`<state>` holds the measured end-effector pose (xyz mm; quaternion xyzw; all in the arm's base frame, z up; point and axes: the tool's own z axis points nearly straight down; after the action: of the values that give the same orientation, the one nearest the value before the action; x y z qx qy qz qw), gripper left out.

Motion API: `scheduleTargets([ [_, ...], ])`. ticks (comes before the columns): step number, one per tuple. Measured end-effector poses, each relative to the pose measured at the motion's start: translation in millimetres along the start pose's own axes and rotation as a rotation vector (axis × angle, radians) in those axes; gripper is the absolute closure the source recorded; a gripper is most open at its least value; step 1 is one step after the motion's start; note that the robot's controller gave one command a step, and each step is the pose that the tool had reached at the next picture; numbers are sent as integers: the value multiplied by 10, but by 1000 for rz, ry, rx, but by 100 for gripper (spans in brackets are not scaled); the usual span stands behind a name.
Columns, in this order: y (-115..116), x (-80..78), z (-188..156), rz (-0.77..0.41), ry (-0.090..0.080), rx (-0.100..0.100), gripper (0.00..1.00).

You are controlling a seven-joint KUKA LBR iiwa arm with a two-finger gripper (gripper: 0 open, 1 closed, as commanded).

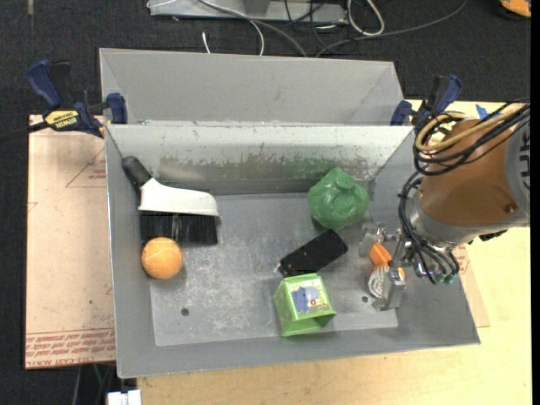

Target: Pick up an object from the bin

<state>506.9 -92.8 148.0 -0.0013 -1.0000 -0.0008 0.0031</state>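
The grey bin [253,154] has six loose things in it, one of each kind: one orange ball [162,258], one brush [177,213] with a white back and black hairs, one crumpled green lump [337,198], one flat black block [313,252], one green box [304,304] with a picture on top and one small orange and white thing.

The arm [464,192] comes in over the right wall; its brown cover and looped cables hide part of the right rim. The gripper [381,292] hangs low at the orange and white thing near the right wall; it is small and shiny, with wires around it, so one cannot tell if it is open or shut, or if it touches the floor. What the green lump is made of is hard to make out; the brush handle runs into the dark back-left corner.

The green box lies just left of the gripper, a little apart from it; the black block lies tilted just above the box, close to it; these two are the nearest things after the orange and white one. The ball and brush sit well apart on the left side; the ball is just below the brush. The middle and the front-left of the floor are bare metal; the green lump sits near the back wall.
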Motion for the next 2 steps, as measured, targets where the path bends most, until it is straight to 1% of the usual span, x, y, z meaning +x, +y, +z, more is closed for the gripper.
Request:
scheduleTargets([
  [1,3,-19,-33,-3,-7,1,0],
  [2,-450,-132,611,-236,-12,3,0],
])
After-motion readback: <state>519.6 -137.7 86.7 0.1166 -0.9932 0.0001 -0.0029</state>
